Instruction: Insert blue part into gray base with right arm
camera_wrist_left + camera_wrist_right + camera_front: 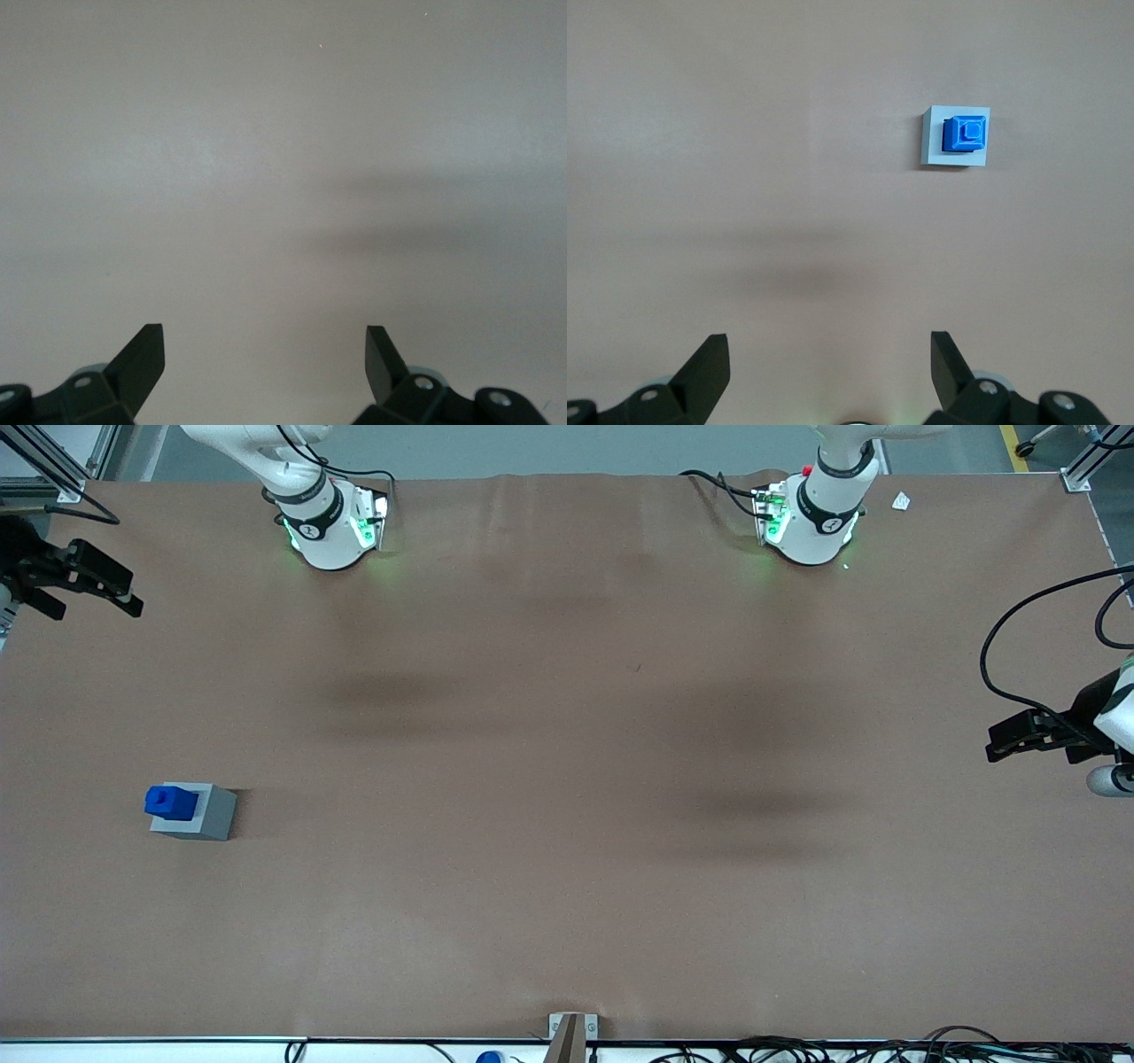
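Observation:
The blue part (171, 801) stands in the top of the gray base (208, 819), its stub pointing up, toward the working arm's end of the table. My right gripper (93, 607) is open and empty. It hangs high above the table, well apart from the two blocks and farther from the front camera than they are. In the right wrist view the blue part (964, 133) sits in the gray base (928, 146), off to one side of the line between my open fingers (709, 367); my gripper (828, 354) holds nothing.
The brown table cover (567, 779) spreads under everything. A small white scrap (901, 501) lies near the parked arm's base. A metal bracket (571, 1032) and cables (797, 1050) run along the table edge nearest the front camera.

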